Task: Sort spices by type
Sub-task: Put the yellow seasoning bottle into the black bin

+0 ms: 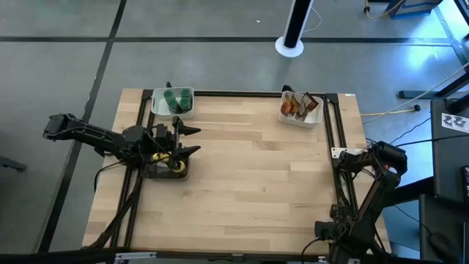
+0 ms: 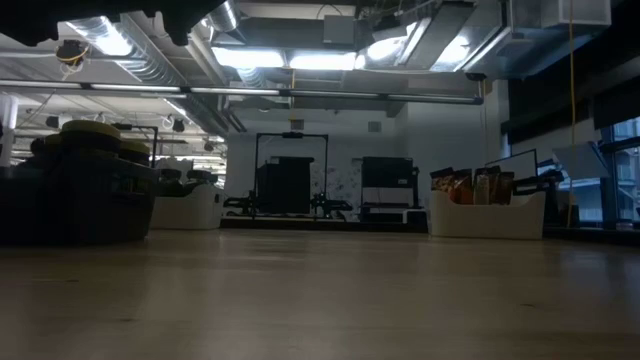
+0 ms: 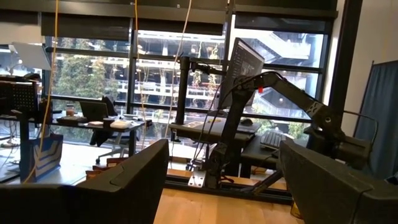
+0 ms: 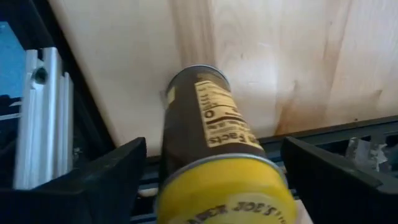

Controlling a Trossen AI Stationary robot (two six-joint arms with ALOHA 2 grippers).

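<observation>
Right wrist view alone shows yellow-lidded jar [image 4: 214,168] between right end effector [image 4: 214,180] fingers spread apart, left end effector [image 1: 192,140] agape.

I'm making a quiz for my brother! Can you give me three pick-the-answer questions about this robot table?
1. Where are the green-lidded jars? A in a white tray; B on the floor; C in a pincer.
2. What colour is the lid of the jar between the right pincer fingers? A red; B yellow; C blue.
3. The left pincer is: A open, empty; B shut on a packet; C shut on a jar.
Answers: A, they fill that tray; B, the lid shows yellow; A, nothing sits between its spread fingers.
</observation>
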